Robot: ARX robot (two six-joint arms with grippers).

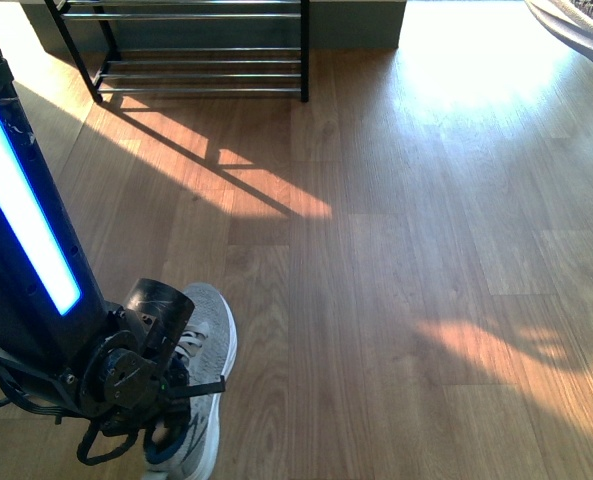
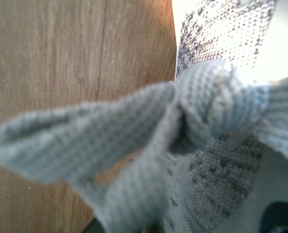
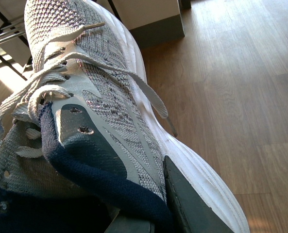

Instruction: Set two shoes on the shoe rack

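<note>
Wide open floor [image 1: 396,260] from sneaker [image 1: 206,335] up to rack [image 1: 201,70], far left; left arm [image 1: 36,260] crowding the near-left corner over that sneaker.

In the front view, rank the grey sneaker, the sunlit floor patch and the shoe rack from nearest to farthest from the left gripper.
1. Grey sneaker, right at the left gripper, bottom left.
2. Sunlit floor patch, on the mid-floor ahead of the gripper.
3. Shoe rack, farthest back, at the upper left.
</note>
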